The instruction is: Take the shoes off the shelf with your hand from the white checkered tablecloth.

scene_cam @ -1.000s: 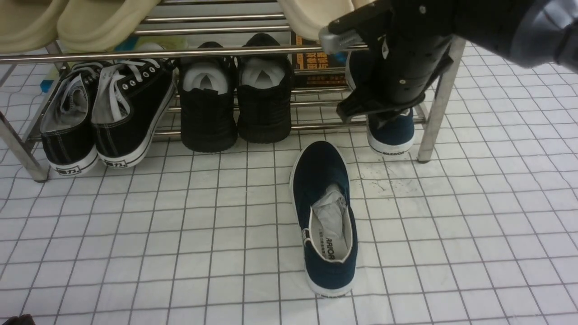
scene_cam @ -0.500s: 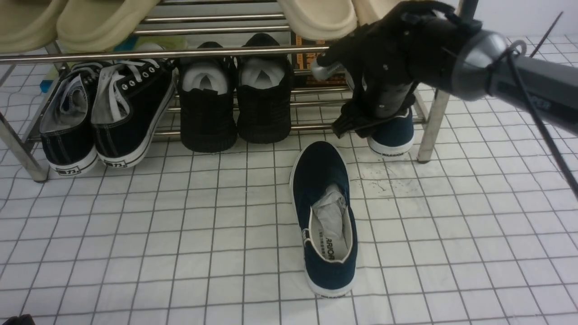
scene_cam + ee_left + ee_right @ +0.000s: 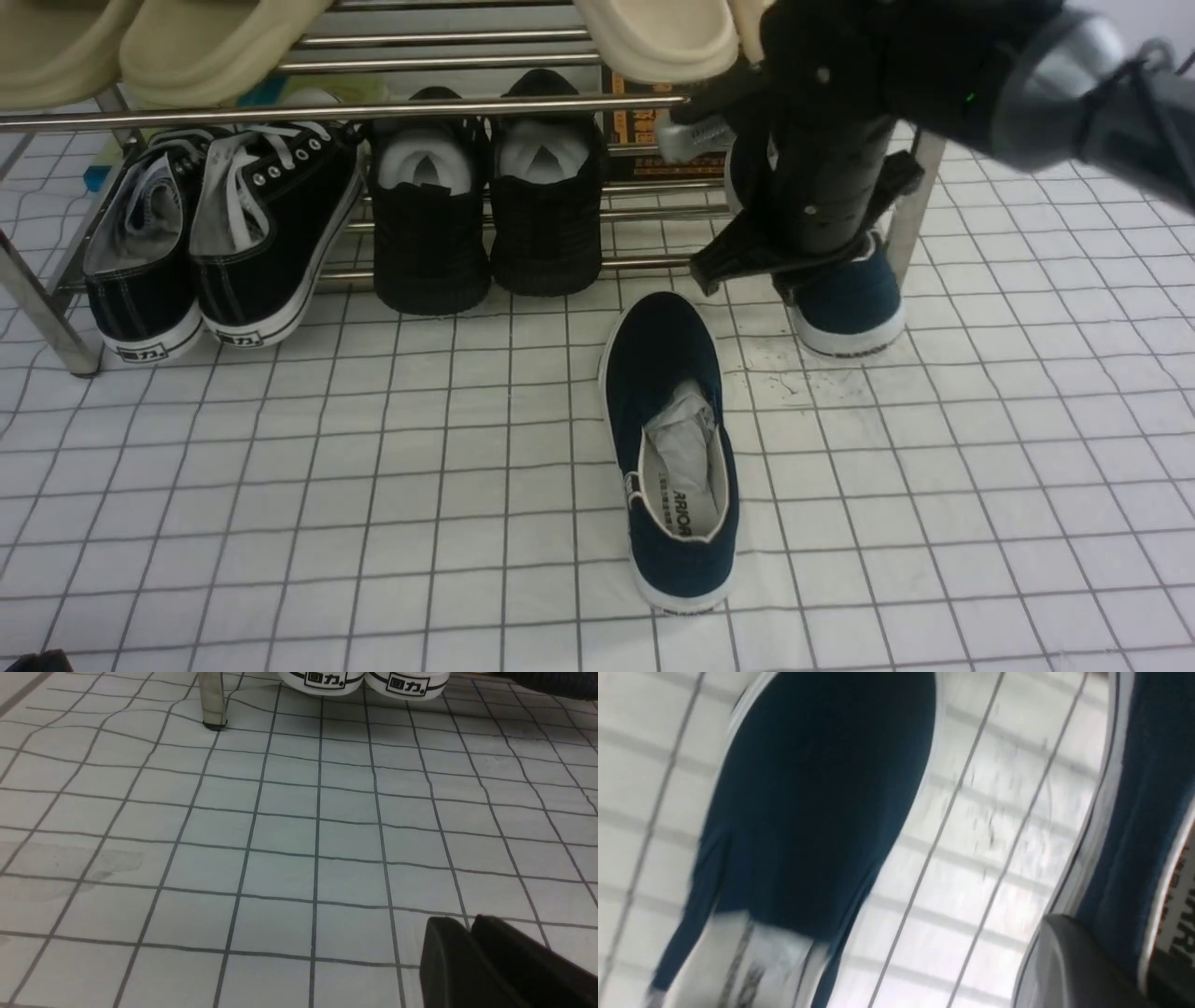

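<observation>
Presently, the right claw (image 3: pixel 822 275) is shown pinching the side wall of one navy-blue slip-on (image 3: pixel 851 313); in the right wrist view a grey finger (image 3: pixel 1069 961) is pressed against the outside of the side wall, and the opposite finger is visible only as a dark edge inside the opening, beside the printed insole. The pinched shoe is located at the right end of the chrome shoe rack (image 3: pixel 327 111), its white-soled heel projecting forward of the lowest bars and just beside the right front leg (image 3: pixel 907 238); its toe is hidden by the black arm, so contact with the rack cannot be confirmed. The other navy-blue slip-on (image 3: pixel 674 439) is laid flat on the white checkered tablecloth (image 3: pixel 280 523), toe toward the rack, with crumpled paper in its opening. On the lower tier, a pair of black lace-up sneakers (image 3: pixel 224 243) is placed at the left and an all-black textured pair (image 3: pixel 485 215) in the middle; beige slippers (image 3: pixel 187 37) are carried on the tier above. The left claw (image 3: pixel 469 921) is held low over the cloth, well apart from both slip-ons, with its fingers nearly closed on nothing.
</observation>
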{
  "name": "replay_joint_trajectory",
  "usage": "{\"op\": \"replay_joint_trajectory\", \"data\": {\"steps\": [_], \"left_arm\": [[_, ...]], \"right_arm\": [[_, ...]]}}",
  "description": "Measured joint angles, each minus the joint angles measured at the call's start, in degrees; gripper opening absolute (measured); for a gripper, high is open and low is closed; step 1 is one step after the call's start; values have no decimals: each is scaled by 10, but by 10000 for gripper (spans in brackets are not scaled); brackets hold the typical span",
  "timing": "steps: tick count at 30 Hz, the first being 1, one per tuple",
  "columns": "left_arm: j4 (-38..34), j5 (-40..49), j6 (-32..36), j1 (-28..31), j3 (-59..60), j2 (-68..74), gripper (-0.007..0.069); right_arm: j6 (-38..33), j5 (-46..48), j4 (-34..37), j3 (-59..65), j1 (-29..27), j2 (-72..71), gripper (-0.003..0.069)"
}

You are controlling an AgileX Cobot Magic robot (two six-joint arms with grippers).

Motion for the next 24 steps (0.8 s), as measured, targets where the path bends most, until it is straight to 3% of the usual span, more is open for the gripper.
{"op": "replay_joint_trajectory", "data": {"steps": [6, 13, 24], "left_arm": [[0, 0, 0, 0, 0, 0, 92], [0, 0, 0, 0, 0, 0, 92], [0, 0, 0, 0, 0, 0, 92]], "right_arm": [[-4, -1, 27, 63, 2, -67, 16], [24, -7, 67, 230, 26, -168, 16], [69, -140, 76, 320, 43, -175, 16]]}}
